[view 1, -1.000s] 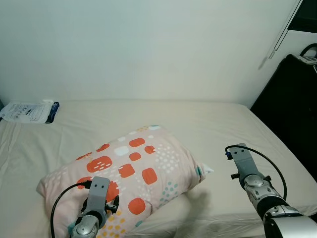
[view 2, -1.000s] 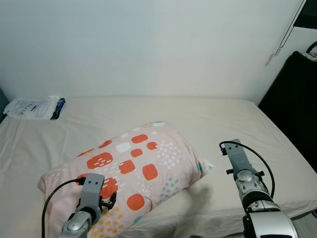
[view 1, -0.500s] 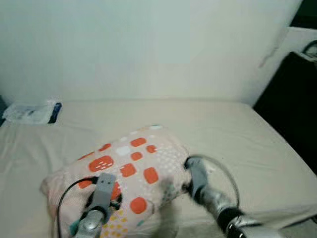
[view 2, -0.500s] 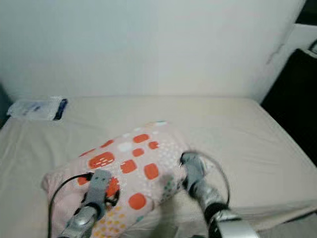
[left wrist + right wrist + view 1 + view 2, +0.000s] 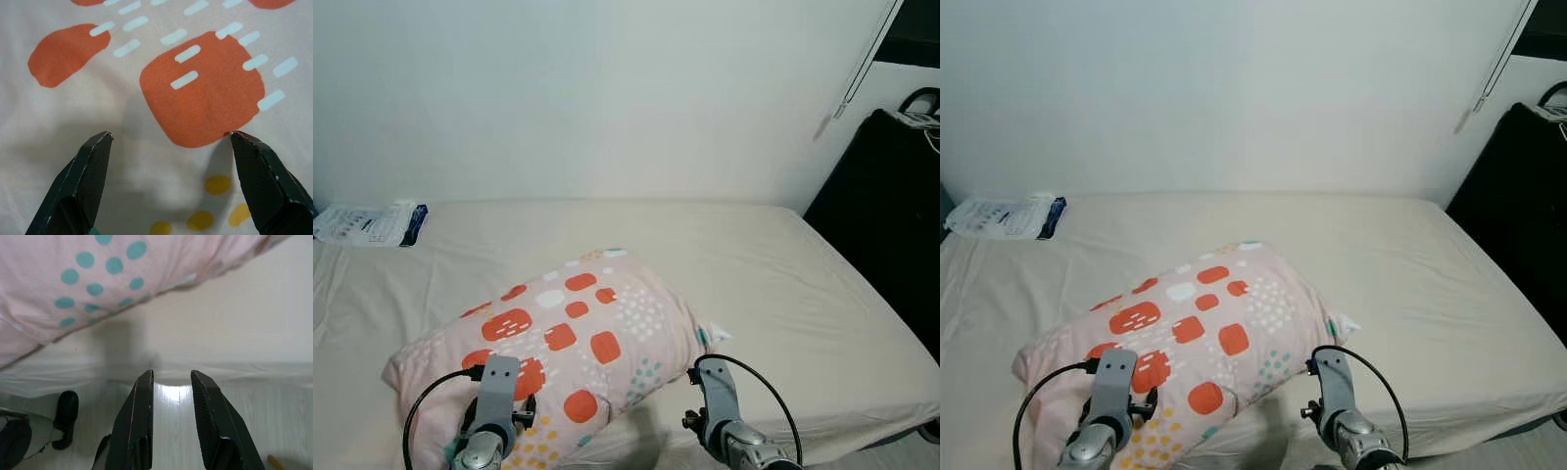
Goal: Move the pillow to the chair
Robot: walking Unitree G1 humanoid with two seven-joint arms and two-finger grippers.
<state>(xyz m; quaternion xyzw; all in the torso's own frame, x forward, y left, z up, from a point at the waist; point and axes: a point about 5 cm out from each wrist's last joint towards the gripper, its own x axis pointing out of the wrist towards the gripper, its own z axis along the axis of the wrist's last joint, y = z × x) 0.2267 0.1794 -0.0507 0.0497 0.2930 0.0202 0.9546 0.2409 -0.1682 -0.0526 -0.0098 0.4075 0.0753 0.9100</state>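
Note:
A pink pillow (image 5: 573,338) with orange patches and teal dots lies askew on the bed (image 5: 783,274), toward its near edge. My left gripper (image 5: 169,137) is open wide, and its fingertips (image 5: 102,139) rest against the pillow's cloth at the near left corner. My left wrist (image 5: 497,384) sits low over that corner. My right gripper (image 5: 171,377) is open by a narrow gap with nothing in it. It hangs just below the pillow's near right corner (image 5: 122,279), by the bed's front edge. My right wrist (image 5: 717,392) is beside that corner.
A white and blue packet (image 5: 367,223) lies at the bed's back left. A tall black object (image 5: 886,215) stands against the bed's right side. The plain wall (image 5: 607,98) runs behind the bed. Pale floor (image 5: 195,431) shows under the right gripper.
My right arm has swung in from the open right part of the bed to the pillow's near right corner. The left gripper stays on the pillow. The camera shifted slightly.

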